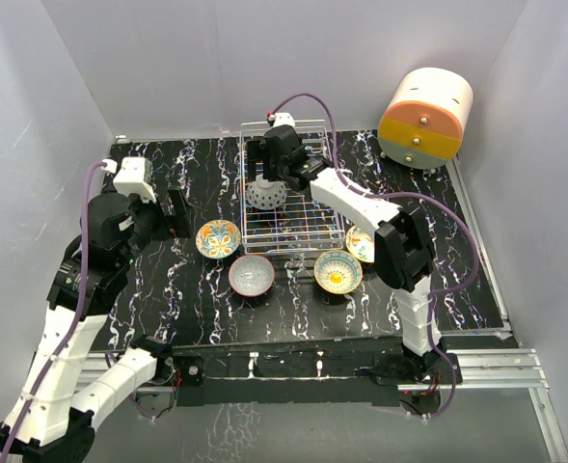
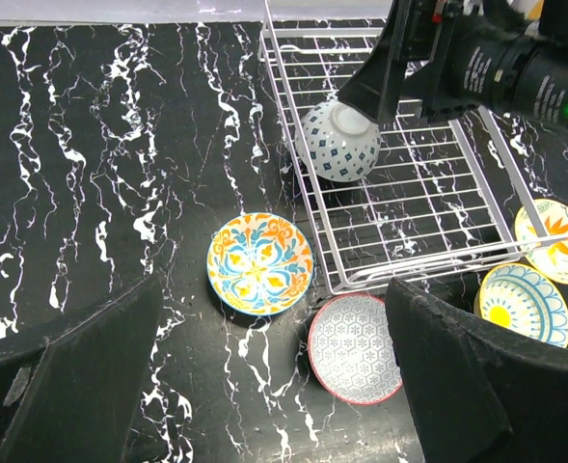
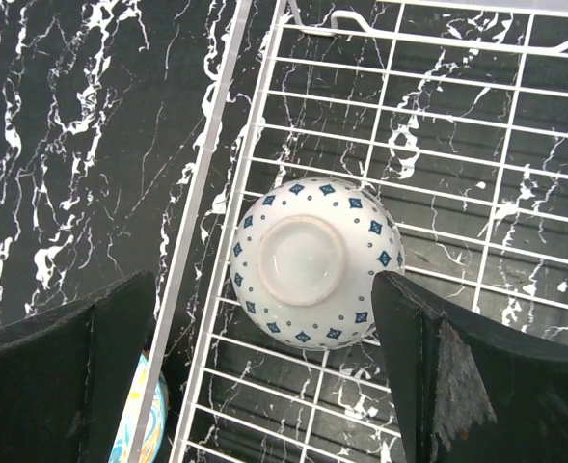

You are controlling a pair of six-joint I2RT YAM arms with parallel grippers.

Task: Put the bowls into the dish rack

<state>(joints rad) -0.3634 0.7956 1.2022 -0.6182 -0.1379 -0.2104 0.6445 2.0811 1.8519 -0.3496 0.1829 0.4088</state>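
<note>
Looking down the right wrist camera, I see the right tool (image 3: 262,285) with its fingers spread wide over the dish rack (image 1: 303,227). One white bowl with blue diamonds (image 3: 308,260) lies between them, upside down on the wire floor with its foot ring up, close to the rack's left wall. I cannot tell whether either finger touches it.

The left tool (image 2: 274,285) hangs over the desk (image 1: 187,289) left of the rack, fingers apart, gripping nothing.

Four more bowls sit on the desk outside the rack: an orange-floral bowl (image 1: 218,238) by its near left corner, a red-rimmed bowl (image 1: 252,276) just in front, a yellow-teal bowl (image 1: 338,271) to the right, and a leaf-patterned bowl (image 2: 554,239) partly hidden by the right arm.
</note>
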